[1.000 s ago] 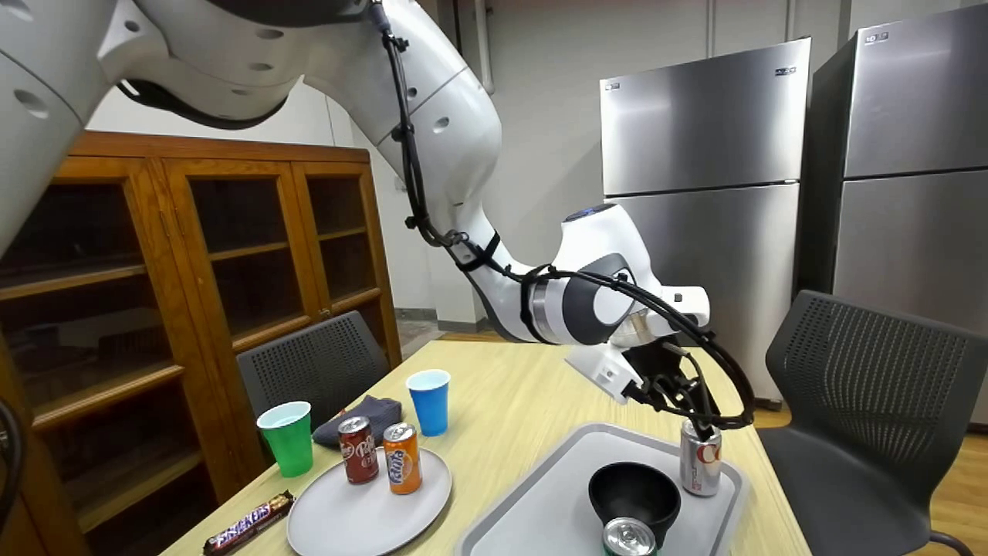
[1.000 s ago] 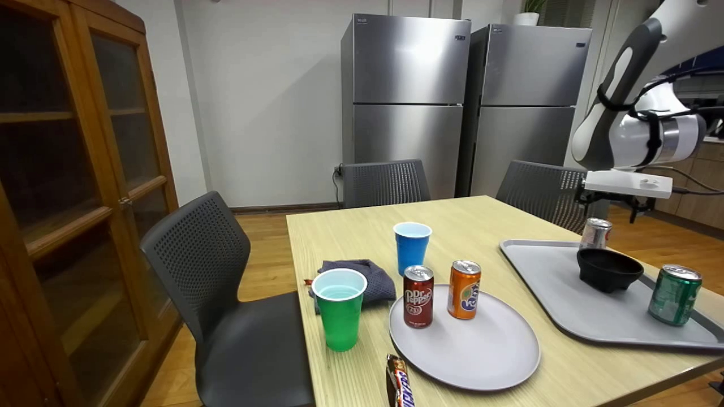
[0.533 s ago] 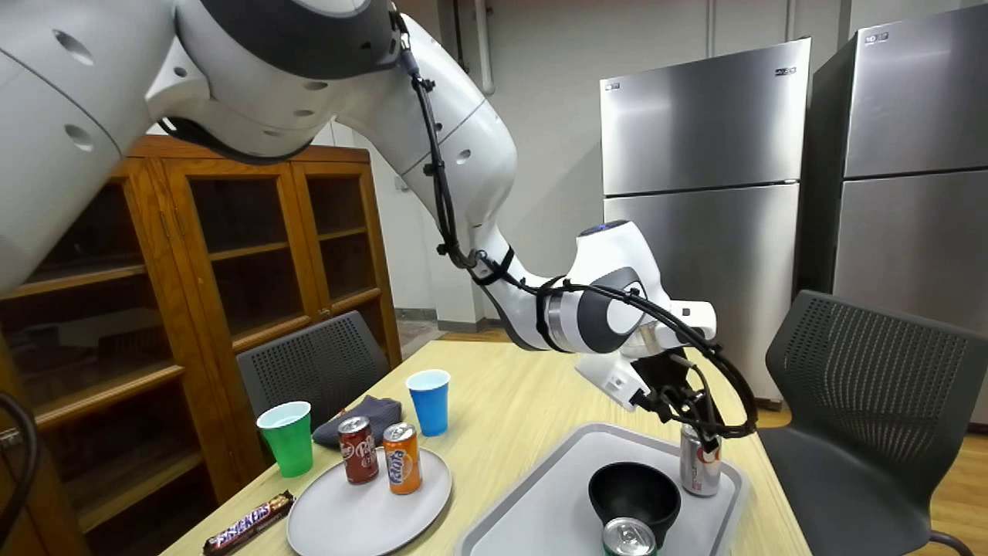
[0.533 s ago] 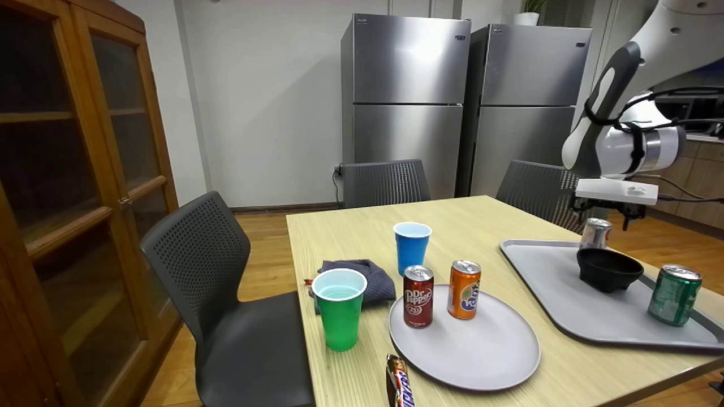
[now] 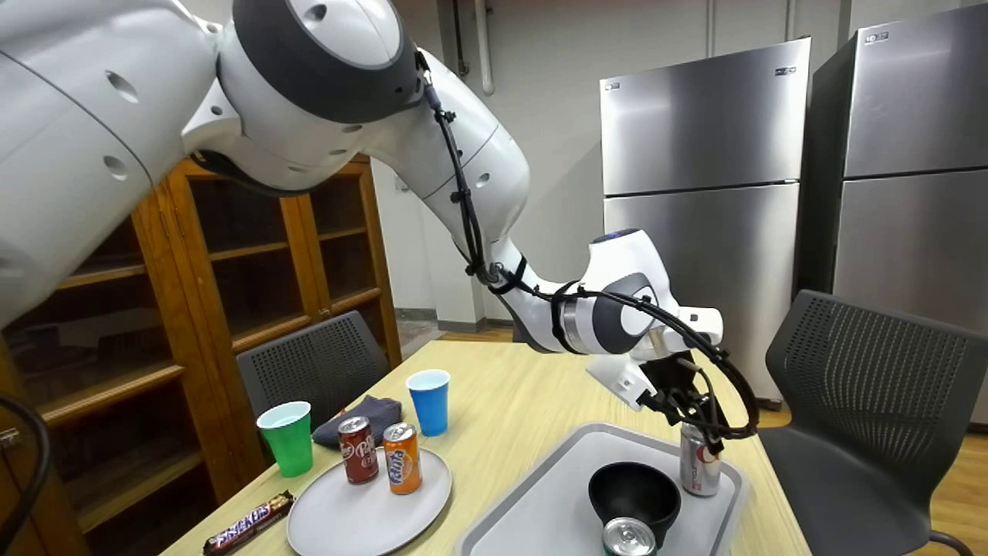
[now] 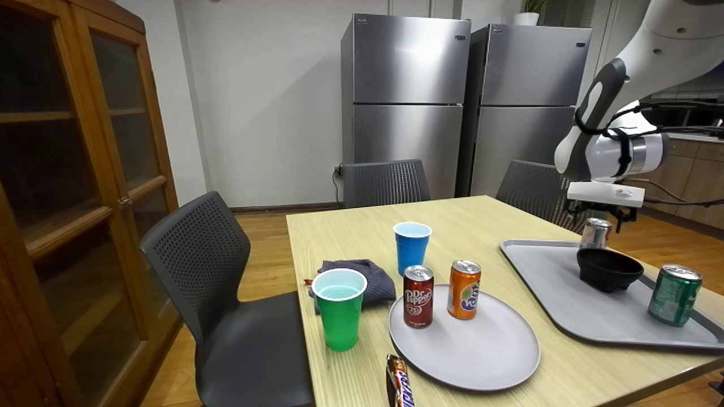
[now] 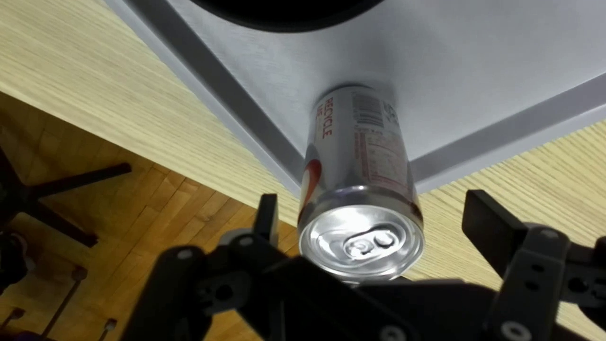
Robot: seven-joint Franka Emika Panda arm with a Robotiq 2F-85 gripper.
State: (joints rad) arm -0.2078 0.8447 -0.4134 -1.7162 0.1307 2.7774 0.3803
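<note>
**Silver can (image 7: 352, 151) upright beneath a spread gripper (image 7: 376, 219)**

The can stands in a corner of the grey tray (image 6: 557, 285), its long axis vertical and its lid (image 7: 362, 239) uppermost, with the one arm (image 5: 486, 158) poised at that end. In the wrist view the axis runs away from the gripper, lid nearest and base farthest. The lid appears in the gap between the two fingers (image 7: 268, 218), which are parted well wider than the metal, with nothing pinched. It sits a little off the middle of that gap, closer to the finger at the left of that view. Background shows on both sides, so no contact is visible there (how far down the can the fingertips reach is harder to judge). In both exterior views the gripper is at the can's upper end.

A black bowl (image 6: 610, 271) is near the can, and a green can (image 6: 675, 295) stands beyond it on the same tray. Well apart, a round plate (image 6: 486, 359) bears two more cans, dark red (image 6: 418, 297) and orange (image 6: 464, 290).
</note>
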